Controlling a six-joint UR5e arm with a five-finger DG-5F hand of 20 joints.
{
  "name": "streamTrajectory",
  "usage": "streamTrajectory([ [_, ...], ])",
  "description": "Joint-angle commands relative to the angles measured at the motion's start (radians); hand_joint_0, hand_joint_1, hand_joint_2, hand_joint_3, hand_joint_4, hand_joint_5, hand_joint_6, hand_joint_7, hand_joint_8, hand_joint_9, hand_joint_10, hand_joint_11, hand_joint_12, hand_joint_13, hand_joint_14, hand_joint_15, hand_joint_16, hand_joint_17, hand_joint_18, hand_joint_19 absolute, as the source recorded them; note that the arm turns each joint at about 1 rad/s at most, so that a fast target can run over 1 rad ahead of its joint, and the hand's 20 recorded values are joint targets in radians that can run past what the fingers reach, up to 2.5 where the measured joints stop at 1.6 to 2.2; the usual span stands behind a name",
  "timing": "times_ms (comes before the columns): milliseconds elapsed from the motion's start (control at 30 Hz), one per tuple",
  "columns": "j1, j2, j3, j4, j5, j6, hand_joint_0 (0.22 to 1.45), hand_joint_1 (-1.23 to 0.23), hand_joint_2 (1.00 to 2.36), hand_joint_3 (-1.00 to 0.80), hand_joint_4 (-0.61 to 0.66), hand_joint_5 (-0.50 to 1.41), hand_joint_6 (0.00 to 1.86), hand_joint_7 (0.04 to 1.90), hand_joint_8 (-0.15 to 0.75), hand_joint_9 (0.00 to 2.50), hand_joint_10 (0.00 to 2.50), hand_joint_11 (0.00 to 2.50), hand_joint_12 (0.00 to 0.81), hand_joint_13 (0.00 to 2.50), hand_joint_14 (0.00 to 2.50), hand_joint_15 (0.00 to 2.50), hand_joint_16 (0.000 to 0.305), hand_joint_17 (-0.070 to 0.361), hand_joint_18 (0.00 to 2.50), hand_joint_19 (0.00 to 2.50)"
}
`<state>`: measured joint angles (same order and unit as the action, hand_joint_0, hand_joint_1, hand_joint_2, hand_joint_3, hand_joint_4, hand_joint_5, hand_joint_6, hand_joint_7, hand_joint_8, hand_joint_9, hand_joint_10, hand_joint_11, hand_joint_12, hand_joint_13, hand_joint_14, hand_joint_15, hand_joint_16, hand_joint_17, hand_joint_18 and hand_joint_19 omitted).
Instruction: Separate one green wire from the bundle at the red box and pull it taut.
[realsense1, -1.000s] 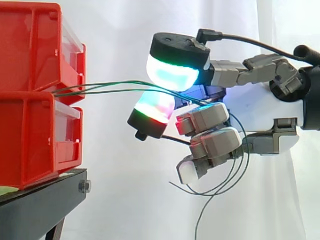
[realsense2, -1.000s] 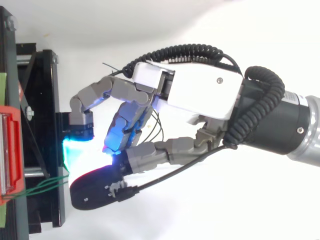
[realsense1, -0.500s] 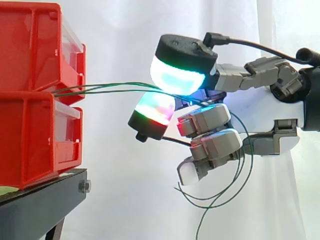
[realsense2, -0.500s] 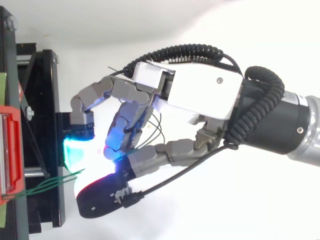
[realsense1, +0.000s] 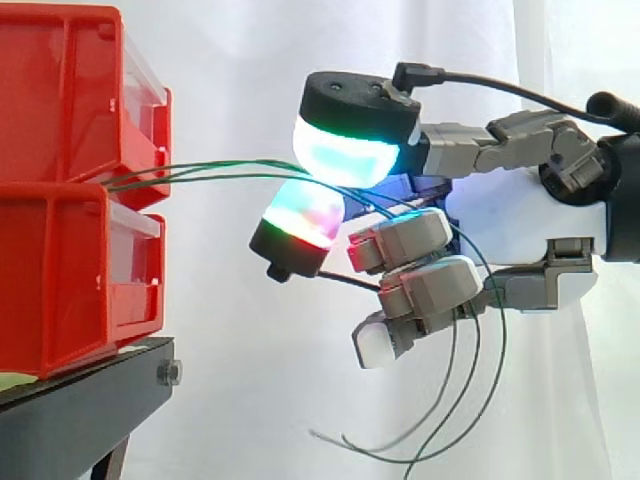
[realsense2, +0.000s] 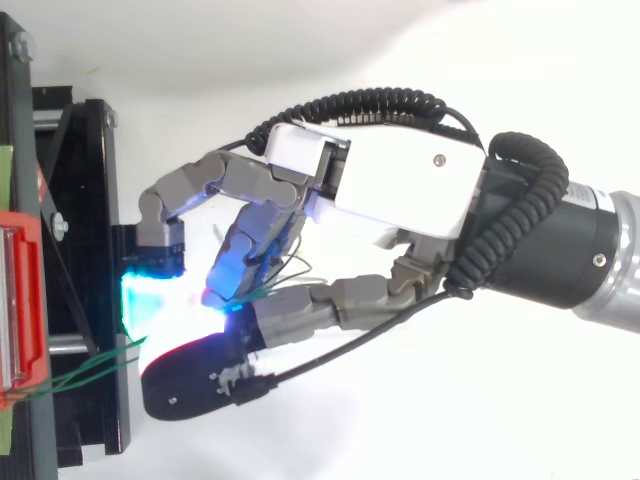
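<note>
The hand (realsense1: 520, 222) is pinching the green wires (realsense1: 215, 170) between curled fingers (realsense1: 345, 150), near the red bins (realsense1: 70, 190) they are running from. Being light, limp and probably slippery, the strands are needing a firm pinch there.

Red bins (realsense1: 60, 110), green wires (realsense1: 200, 170), a grey-and-white hand (realsense1: 520, 225).
The stacked bins are bright red, on a black stand (realsense1: 90, 400) before a white curtain (realsense1: 230, 60). The thin wires are dark green. The hand has a white palm, grey fingers and black-backed pads (realsense1: 345, 155) glowing cyan, green, red and white.
</note>
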<state>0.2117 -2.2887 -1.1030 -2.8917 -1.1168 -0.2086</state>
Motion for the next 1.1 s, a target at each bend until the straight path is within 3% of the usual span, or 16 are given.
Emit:
streamTrajectory([
  [0, 0.0, 0.0, 0.0, 0.0, 0.0, 0.0, 0.6, -0.59, 1.02, -0.29, 0.16, -0.18, 0.81, 1.02, 0.298, 1.27, 0.06, 1.79, 0.343, 1.37, 0.02, 1.42, 0.054, 0.122, 0.86, 0.56],
  [333, 0.0, 0.0, 0.0, 0.0, 0.0, 0.0, 0.6, -0.56, 1.01, -0.33, 0.16, -0.17, 0.77, 1.06, 0.286, 1.3, 0.0, 1.8, 0.341, 1.37, 0.02, 1.42, 0.054, 0.122, 0.86, 0.56],
  [467, 0.0, 0.0, 0.0, 0.0, -0.001, 0.0, 0.61, -0.68, 1.01, -0.35, 0.15, -0.18, 0.79, 1.08, 0.285, 1.28, 0.01, 1.83, 0.336, 1.37, 0.02, 1.42, 0.054, 0.122, 0.87, 0.55],
  [633, 0.0, 0.0, 0.0, 0.0, 0.0, 0.0, 0.61, -0.74, 1.0, -0.47, 0.16, -0.19, 0.83, 1.04, 0.285, 1.27, 0.07, 1.81, 0.339, 1.37, 0.02, 1.42, 0.054, 0.123, 0.87, 0.55],
  [867, 0.0, 0.0, 0.0, 0.0, -0.001, 0.0, 0.54, -0.57, 1.0, -0.5, 0.17, -0.19, 0.83, 1.01, 0.311, 1.28, 0.14, 1.75, 0.358, 1.39, 0.02, 1.41, 0.056, 0.127, 0.89, 0.55],
  [1067, 0.0, 0.0, 0.0, 0.002, -0.001, 0.0, 0.61, -0.55, 1.01, -0.39, 0.14, -0.19, 0.83, 1.04, 0.294, 1.28, 0.1, 1.8, 0.332, 1.38, 0.02, 1.43, 0.054, 0.122, 0.88, 0.56],
])
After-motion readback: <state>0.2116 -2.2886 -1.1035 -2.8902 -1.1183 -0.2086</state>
